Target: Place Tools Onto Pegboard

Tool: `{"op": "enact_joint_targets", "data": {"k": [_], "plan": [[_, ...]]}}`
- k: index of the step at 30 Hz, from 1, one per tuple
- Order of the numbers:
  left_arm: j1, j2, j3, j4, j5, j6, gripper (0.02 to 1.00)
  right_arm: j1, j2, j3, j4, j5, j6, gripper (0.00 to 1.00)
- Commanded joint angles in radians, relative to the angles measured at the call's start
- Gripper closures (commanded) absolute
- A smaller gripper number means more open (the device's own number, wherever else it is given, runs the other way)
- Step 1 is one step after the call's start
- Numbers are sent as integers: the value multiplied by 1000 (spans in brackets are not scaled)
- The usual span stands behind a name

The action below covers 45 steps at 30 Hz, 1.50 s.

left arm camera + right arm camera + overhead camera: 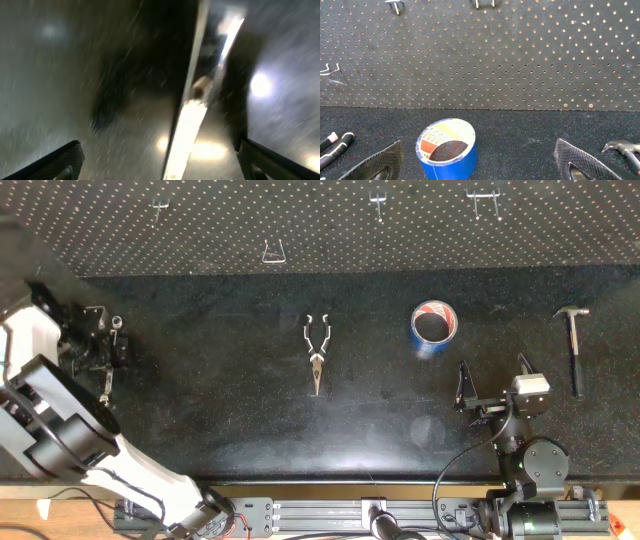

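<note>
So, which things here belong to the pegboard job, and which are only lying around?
For the job: pliers, blue tape roll, hammer, pegboard with its hooks.
Only lying around: cables and the rail at the table's front edge.

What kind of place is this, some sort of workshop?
Probably a workshop-style tool bench: a black pegboard with metal hooks stands behind a dark worktop, where pliers, a blue tape roll and a hammer lie.
</note>
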Motion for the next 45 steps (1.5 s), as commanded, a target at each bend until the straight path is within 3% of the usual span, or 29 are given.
{"op": "enact_joint_targets", "data": {"k": [1,4,5,6,7,8,14,16,20,22,24,26,30,32,45], "plan": [[-35,68,33,38,121,2,25,8,-7,-3,-5,6,8,20],[-32,102,33,35,192,-25,23,8,-7,-3,-5,6,8,20],[-31,106,32,34,197,-25,180,8,-7,-3,-5,6,8,20],[-31,106,32,34,196,-24,560,8,-7,-3,-5,6,8,20],[-31,106,32,33,184,-24,866,8,-7,-3,-5,6,8,20],[-31,106,32,25,182,-24,989,8,-7,-3,-5,6,8,20],[-13,-39,40,-33,170,-25,989,8,-7,-3,-5,6,8,20],[6,-305,-93,91,156,-24,989,8,-7,-3,-5,6,8,23],[-71,-884,-653,502,-12,-30,989,8,-7,-3,-5,6,8,20],[-226,-1072,-739,527,65,-307,991,8,-7,-3,-5,6,8,20],[-396,-1161,-739,665,80,-582,991,8,-7,-3,-5,6,8,20],[-451,-1088,-739,844,80,-692,989,8,-7,-3,-5,6,8,20],[-465,-926,-734,961,85,-649,989,8,-7,-3,-5,6,8,20],[-539,-906,-703,954,84,-439,989,8,-7,-3,-5,6,8,20],[-561,-744,-562,960,68,-454,989,8,-7,-3,-5,6,8,20]]}}
